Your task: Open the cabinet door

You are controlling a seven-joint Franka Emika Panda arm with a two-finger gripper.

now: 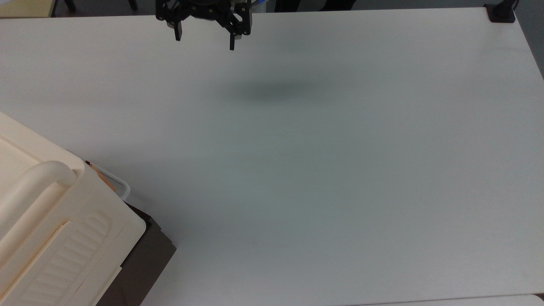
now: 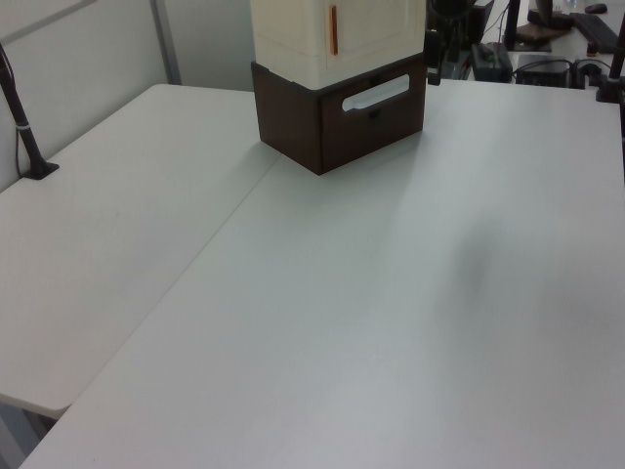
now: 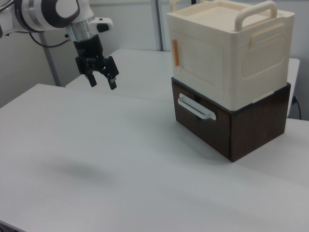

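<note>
Door [image 3: 198, 60] looks thin, light, stiff plastic; hook its orange edge strip [image 3: 175, 52]. Gripper [image 3: 101, 80] hangs well apart, jaws wide.

White table [image 1: 323, 170]: broad, matte, seam between two joined tops in the left view. Black clamp mount [image 1: 501, 12] at its far corner. Pale partition wall [image 3: 130, 29] behind the table.

Even, soft overhead light; a blurred grey shadow lies on the table [image 1: 340, 170]; no glare; frames slightly soft.
</note>
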